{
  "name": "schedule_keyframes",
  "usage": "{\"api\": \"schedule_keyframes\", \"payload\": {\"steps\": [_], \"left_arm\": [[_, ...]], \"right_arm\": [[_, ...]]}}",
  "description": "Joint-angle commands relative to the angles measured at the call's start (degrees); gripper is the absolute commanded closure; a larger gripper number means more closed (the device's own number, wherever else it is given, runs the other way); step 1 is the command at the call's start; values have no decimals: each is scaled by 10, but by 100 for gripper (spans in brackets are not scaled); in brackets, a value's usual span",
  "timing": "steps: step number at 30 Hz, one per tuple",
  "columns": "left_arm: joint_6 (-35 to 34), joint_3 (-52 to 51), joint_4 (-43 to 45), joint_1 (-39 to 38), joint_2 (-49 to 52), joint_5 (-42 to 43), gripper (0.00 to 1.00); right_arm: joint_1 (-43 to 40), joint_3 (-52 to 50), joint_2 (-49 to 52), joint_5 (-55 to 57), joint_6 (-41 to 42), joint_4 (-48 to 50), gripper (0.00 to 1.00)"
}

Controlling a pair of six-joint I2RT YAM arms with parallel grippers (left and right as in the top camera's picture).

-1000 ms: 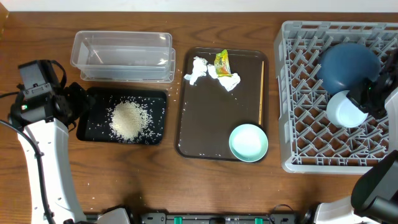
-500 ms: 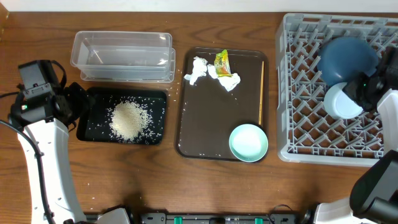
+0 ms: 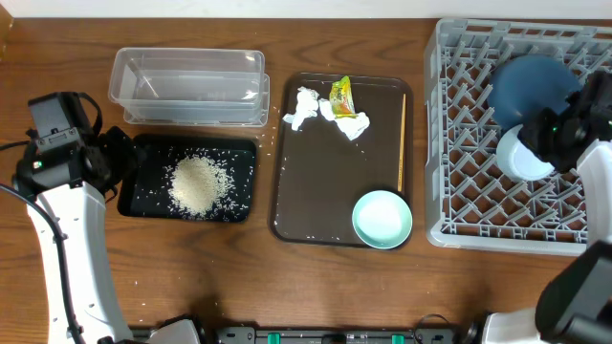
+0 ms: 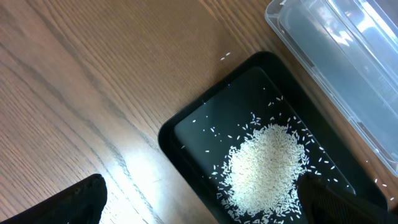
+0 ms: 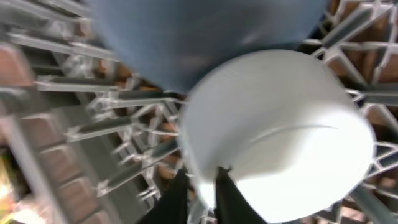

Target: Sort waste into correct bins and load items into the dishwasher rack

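Rack (image 3: 469,143): grey, at the right; dark blue dish (image 3: 535,91) upside down in it toward the far side; pale bowl (image 3: 521,158) upside down just beside the dish.
Right gripper (image 5: 200,180): at the pale bowl; fingers narrow, one on either side of the wall; pinching or letting go, impossible to tell.
Left gripper (image 4: 202,199): jaws wide, holding nothing; hovering over the black tray (image 3: 134,205).
Rice (image 3: 198,184): heaped in the black tray; a few stray grains on the table beside it.
Clear tub (image 3: 188,113): behind the black tray; nothing visible inside.
Brown tray (image 3: 316,191): tissues (image 3: 304,108) and snack wrapper (image 3: 341,96) at the far end; stick (image 3: 402,143) along the right edge; mint bowl (image 3: 382,218) at the near right corner.
Done, by the look of it: dish racked; pale bowl as good as racked.
Left to do: tissues and wrapper to a bin; mint bowl and stick to the rack; roughly half way.
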Motion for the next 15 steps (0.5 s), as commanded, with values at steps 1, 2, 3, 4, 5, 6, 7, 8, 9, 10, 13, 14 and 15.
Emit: {"api": "schedule_keyframes", "payload": {"steps": [1, 2, 3, 4, 5, 6, 7, 8, 9, 10, 13, 14, 15], "left_arm": [[-1, 12, -2, 2, -3, -7, 0], [-1, 12, -2, 2, -3, -7, 0], [-1, 12, -2, 2, -3, -7, 0], [-1, 12, -2, 2, -3, -7, 0], [-1, 12, -2, 2, -3, -7, 0], [-1, 12, -2, 2, -3, -7, 0], [-1, 12, -2, 2, -3, -7, 0], [-1, 12, -2, 2, -3, -7, 0], [-1, 12, -2, 2, -3, -7, 0], [-1, 12, -2, 2, -3, -7, 0], [-1, 12, -2, 2, -3, -7, 0], [-1, 12, -2, 2, -3, -7, 0], [-1, 12, -2, 2, -3, -7, 0]], "right_arm": [[12, 0, -69, -55, -11, 2, 74], [14, 0, -82, -66, -18, 2, 61], [17, 0, -97, -84, -25, 2, 47], [22, 0, -110, -105, -35, 3, 34], [30, 0, -123, -132, -52, 4, 21], [39, 0, -135, -157, -69, 4, 12], [52, 0, -145, -178, -83, 3, 9], [64, 0, -151, -190, -92, -1, 6], [82, 0, -158, -191, -99, -7, 3], [103, 0, -162, -186, -106, -17, 1], [173, 0, -164, -137, -101, -50, 1], [202, 0, -160, -111, -94, -62, 1], [233, 0, -158, -91, -92, -69, 1]]}}
